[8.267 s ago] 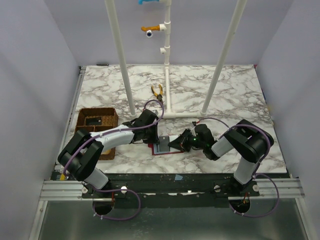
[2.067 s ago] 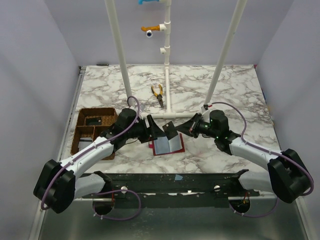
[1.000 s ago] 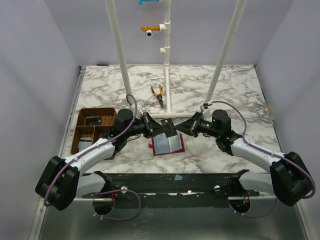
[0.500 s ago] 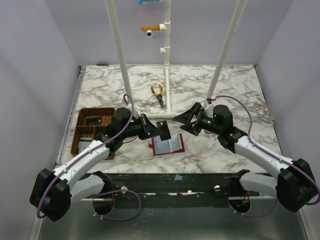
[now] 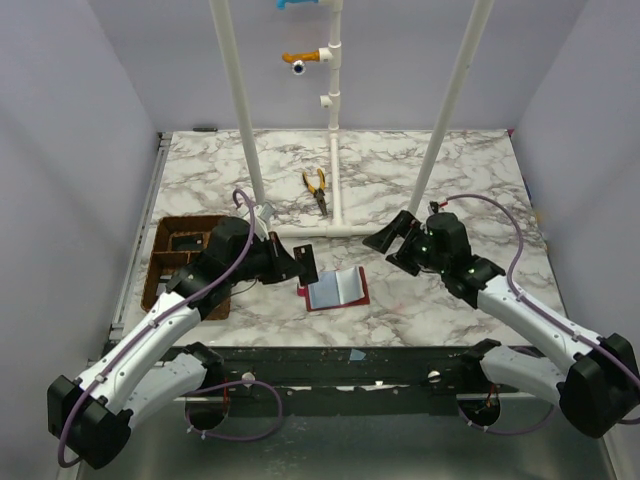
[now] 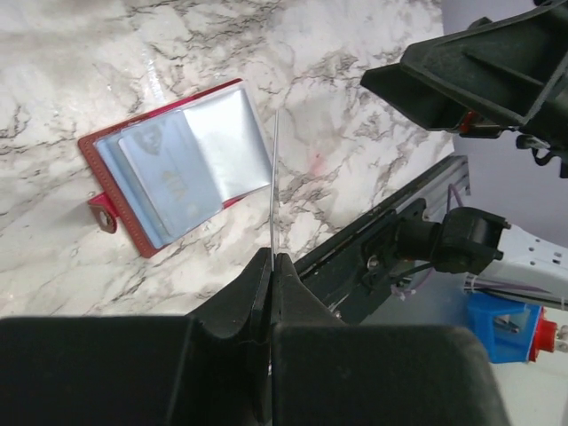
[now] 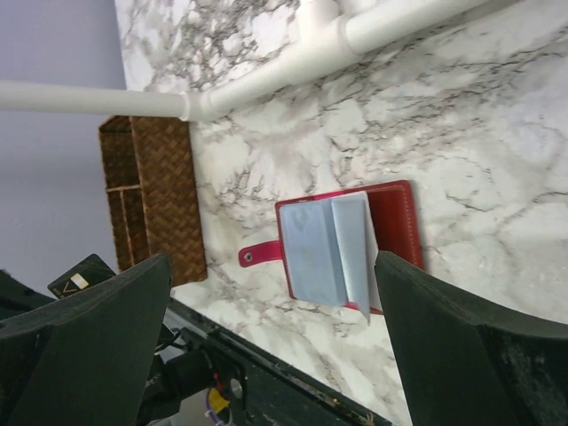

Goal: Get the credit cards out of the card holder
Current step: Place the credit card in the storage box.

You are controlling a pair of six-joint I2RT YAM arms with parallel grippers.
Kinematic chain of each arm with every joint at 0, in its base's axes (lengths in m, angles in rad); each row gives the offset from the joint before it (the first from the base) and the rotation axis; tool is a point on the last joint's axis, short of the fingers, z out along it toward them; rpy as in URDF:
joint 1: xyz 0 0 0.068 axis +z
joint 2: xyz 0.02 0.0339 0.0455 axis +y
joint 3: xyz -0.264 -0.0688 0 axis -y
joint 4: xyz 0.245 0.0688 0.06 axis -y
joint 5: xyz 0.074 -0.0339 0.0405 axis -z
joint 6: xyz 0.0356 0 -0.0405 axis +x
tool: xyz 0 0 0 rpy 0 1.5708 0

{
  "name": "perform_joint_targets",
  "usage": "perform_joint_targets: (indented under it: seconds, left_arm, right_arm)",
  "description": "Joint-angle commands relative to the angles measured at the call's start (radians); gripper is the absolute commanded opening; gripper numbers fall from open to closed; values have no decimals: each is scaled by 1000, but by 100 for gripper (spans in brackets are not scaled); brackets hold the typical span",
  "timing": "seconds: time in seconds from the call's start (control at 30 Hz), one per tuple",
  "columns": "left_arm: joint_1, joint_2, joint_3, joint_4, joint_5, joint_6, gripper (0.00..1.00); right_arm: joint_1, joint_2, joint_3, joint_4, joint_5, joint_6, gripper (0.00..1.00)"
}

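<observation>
Here, left pincer (image 6: 271, 264) pinches a card (image 6: 275, 177) edgewise; right pincer (image 7: 271, 266) gapes wide.

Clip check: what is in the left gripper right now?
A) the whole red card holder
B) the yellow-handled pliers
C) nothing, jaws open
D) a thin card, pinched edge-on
D: in the left wrist view the left gripper has its jaws shut on a thin card seen edge-on, while the red card holder lies open, apart from it.

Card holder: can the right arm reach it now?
Probably yes: the right pincer is open, with bare marble between it and the card holder; the left pincer holds a card off to its left.
</observation>
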Motion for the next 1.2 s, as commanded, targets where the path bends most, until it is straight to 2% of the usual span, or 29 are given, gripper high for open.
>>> perform_joint_targets:
  seconds: [0.0,0.23,0.5,0.83,1.17]
  left_arm:
    - [5,2,47,-113,-51,68,0]
    - [6,15,49,-164,-89,59,0]
    - [8,36,114,-278,-178,73,0]
    - [51,18,189,-504,-454,35,0]
    - [128,-7,223,-610,-559,32,0]
  right_arm:
    - [-5,-35,39,-123,120,-53,100]
    - [-5,-2,145,-223,192,-70,100]
    - [-6,132,322,-328,216,-128,100]
    - [-10,184,360,-336,217,-150,100]
    - [-33,230,386,-341,211,-160,100]
